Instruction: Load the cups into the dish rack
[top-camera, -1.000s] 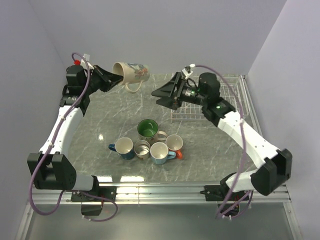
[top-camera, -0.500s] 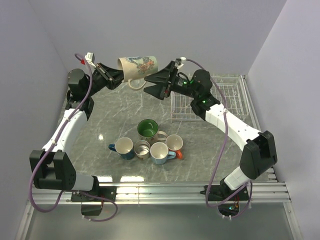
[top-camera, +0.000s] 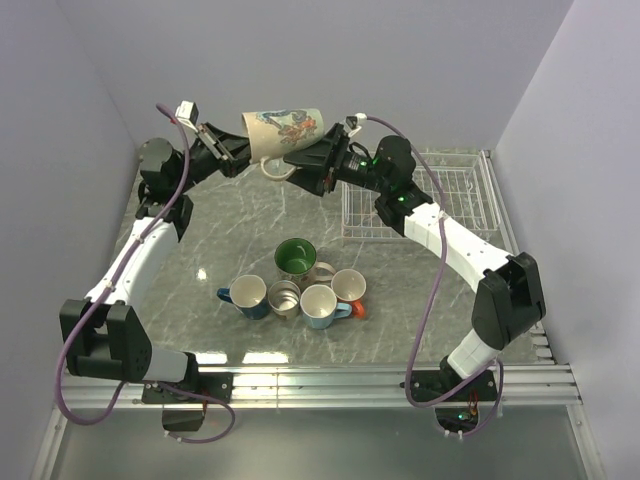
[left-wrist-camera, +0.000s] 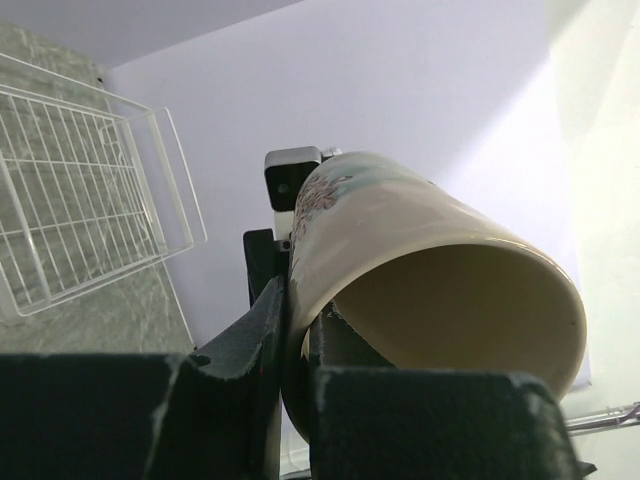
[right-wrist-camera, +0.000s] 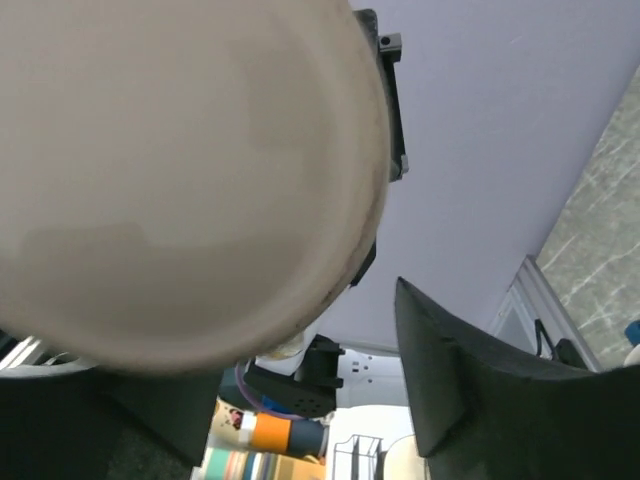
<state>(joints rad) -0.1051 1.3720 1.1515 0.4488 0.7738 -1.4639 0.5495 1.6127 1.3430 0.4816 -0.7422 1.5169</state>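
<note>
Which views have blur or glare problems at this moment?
Right wrist: the cream mug fills most of the frame, too close, soft and featureless. Left wrist: the wall washes out bright at right. Top external: sharp, small light reflections on the table near the front.

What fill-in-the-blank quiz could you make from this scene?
The left hand grips the cream mug by its ___.
The table bears ___ mugs.
The rack is ___ of mugs.
Missing words: rim; five; empty.
</note>
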